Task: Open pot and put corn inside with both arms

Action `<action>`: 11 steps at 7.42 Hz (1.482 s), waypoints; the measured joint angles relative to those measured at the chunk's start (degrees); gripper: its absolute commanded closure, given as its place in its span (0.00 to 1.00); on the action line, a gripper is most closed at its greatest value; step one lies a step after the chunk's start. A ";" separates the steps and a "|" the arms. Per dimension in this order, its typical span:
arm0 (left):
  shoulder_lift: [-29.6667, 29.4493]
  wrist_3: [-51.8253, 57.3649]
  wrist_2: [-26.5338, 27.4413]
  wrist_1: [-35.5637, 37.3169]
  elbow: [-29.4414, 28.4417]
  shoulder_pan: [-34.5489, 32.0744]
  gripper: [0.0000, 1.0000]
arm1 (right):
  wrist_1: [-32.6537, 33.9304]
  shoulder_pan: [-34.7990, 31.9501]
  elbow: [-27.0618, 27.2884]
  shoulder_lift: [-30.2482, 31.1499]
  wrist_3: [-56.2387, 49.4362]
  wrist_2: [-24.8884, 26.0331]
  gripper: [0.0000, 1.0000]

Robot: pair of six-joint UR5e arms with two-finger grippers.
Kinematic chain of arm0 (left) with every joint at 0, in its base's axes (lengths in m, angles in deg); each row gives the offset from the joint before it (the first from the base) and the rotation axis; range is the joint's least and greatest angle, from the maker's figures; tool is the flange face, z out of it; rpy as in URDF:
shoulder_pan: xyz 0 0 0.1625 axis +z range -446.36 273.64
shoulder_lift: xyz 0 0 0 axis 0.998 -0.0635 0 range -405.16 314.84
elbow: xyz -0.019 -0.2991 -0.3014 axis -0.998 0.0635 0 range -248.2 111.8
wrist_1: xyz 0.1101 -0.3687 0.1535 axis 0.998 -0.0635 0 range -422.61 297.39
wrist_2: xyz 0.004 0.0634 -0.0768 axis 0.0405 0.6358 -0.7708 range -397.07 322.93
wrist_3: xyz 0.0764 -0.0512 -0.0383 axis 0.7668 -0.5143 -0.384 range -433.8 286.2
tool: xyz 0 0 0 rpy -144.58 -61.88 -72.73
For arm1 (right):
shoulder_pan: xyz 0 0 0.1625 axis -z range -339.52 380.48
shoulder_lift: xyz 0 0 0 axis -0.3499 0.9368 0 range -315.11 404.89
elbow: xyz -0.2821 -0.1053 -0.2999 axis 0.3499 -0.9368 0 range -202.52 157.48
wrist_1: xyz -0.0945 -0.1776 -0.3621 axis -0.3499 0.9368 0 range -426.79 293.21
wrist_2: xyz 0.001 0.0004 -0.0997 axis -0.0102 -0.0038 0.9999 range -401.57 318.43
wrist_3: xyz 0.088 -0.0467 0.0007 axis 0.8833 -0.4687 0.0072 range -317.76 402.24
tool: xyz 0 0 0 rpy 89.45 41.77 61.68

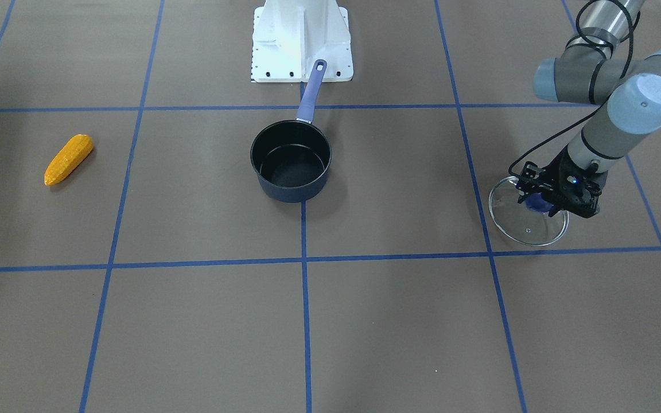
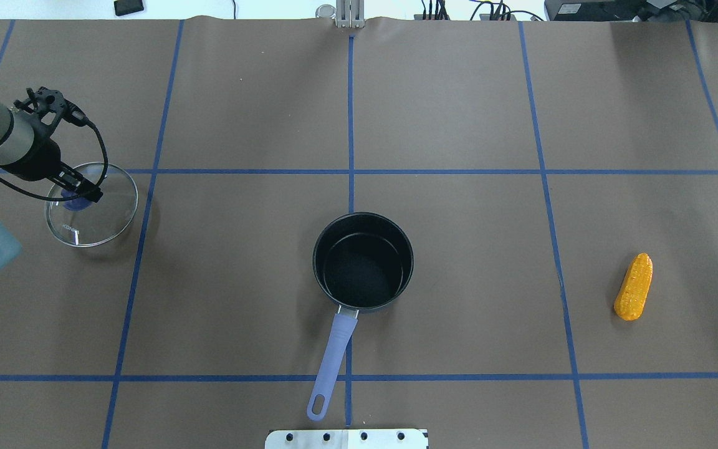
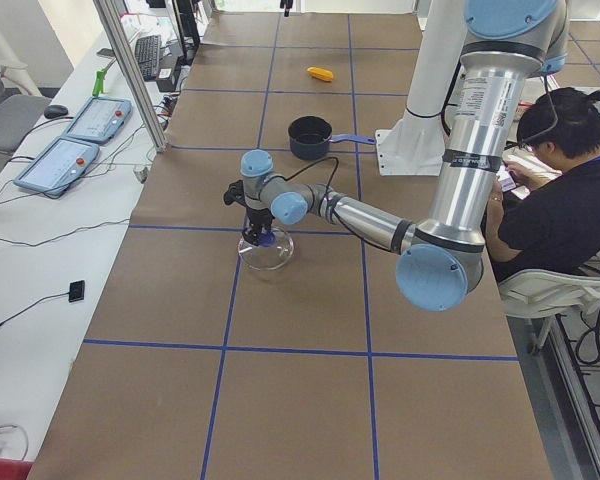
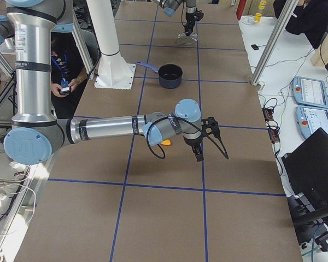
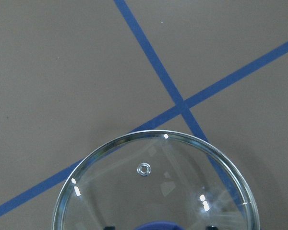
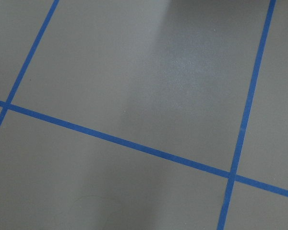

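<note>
Lid point(image 5: 153, 191) parked on worktop point(image 5: 62, 72) well left, clear of open pot point(image 1: 293, 192) mouth; left hand point(image 2: 81, 196) over its knob point(image 2: 72, 201), gripping it; corn point(image 2: 633, 287) far right, untouched; right hand point(image 4: 198, 154) nearby, can't tell opening

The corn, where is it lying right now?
In the overhead view the corn lies alone on the right side of the table, well to the right of the open pot in the middle.
</note>
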 measured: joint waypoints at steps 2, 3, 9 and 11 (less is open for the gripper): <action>0.24 0.10 0.02 -0.17 -0.64 0.07 0.74 | 0.00 0.13 0.00 0.00 0.00 0.00 0.00; 0.26 0.09 0.03 -0.19 -0.84 0.13 0.43 | 0.00 0.18 0.00 -0.01 0.00 0.00 0.00; -0.80 -0.79 -0.33 -0.23 -0.07 -2.09 0.01 | 0.08 0.22 -0.05 0.00 0.06 0.03 0.00; -1.02 0.22 -4.07 2.07 0.69 -8.37 0.01 | 0.07 0.23 0.06 0.00 0.36 0.00 0.00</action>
